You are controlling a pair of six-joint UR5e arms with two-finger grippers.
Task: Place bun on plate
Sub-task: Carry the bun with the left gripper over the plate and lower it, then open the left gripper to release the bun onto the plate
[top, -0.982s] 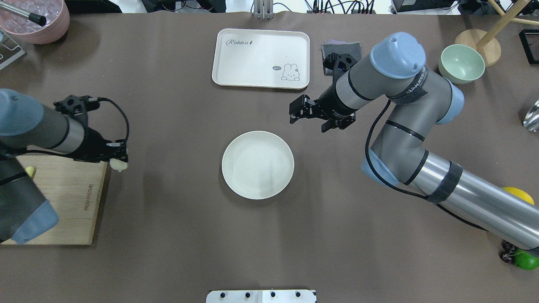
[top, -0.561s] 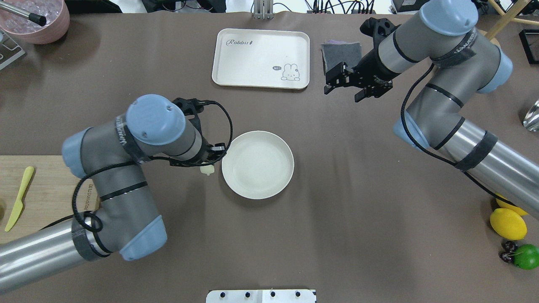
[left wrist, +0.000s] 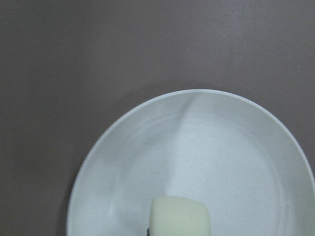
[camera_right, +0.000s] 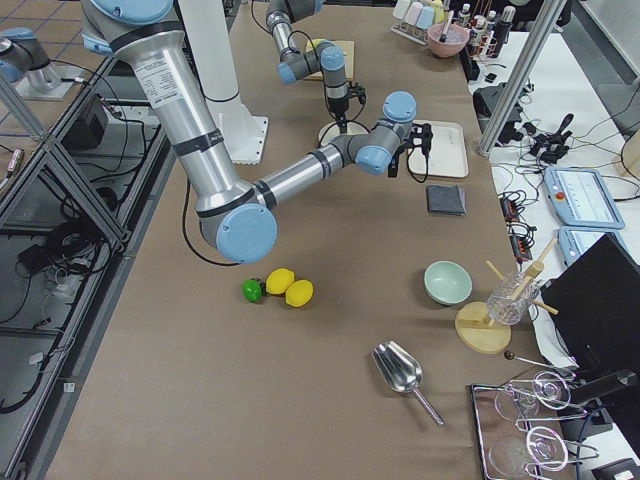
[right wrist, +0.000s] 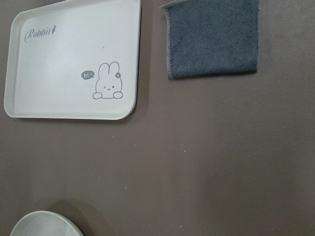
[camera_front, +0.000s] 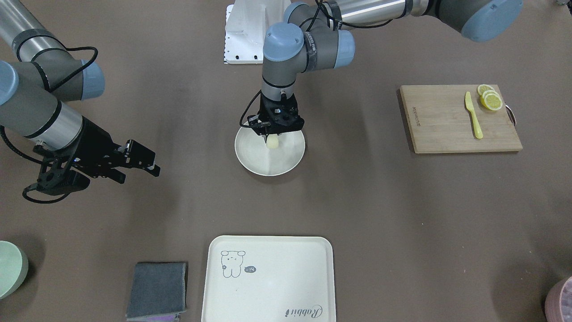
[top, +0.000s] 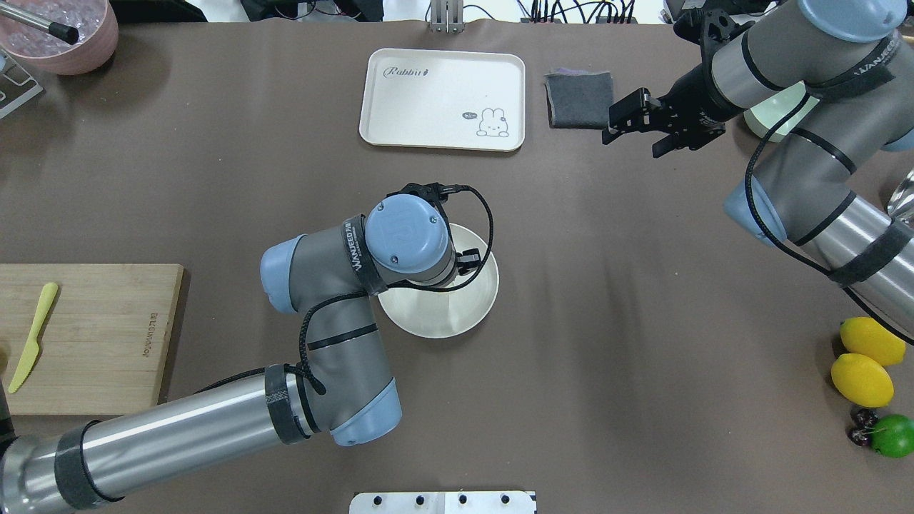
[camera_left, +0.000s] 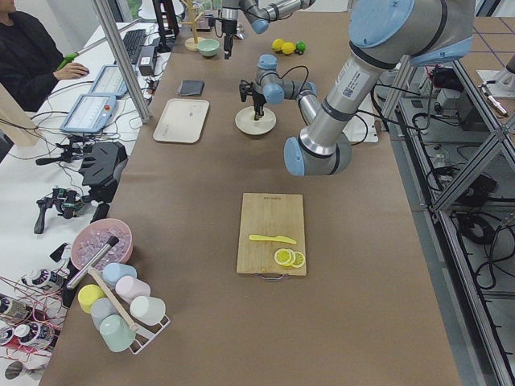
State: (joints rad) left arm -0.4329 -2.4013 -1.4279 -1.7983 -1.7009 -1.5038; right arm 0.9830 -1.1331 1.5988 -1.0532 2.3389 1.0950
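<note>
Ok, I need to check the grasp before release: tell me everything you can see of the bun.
The bun is a small, pale cream block, smooth and matte, with rounded corners. The left gripper holds it from above, jaws shut on its upper part, over the plate, near the plate's middle. Whether its underside touches the plate cannot be told. The arm hides it in the overhead view.

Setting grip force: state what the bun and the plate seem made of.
The bun looks like soft foam or dough: matte cream, rounded edges; unsure. The plate looks like hard plastic or fibre composite: matte cream, faintly speckled, raised rim.
</note>
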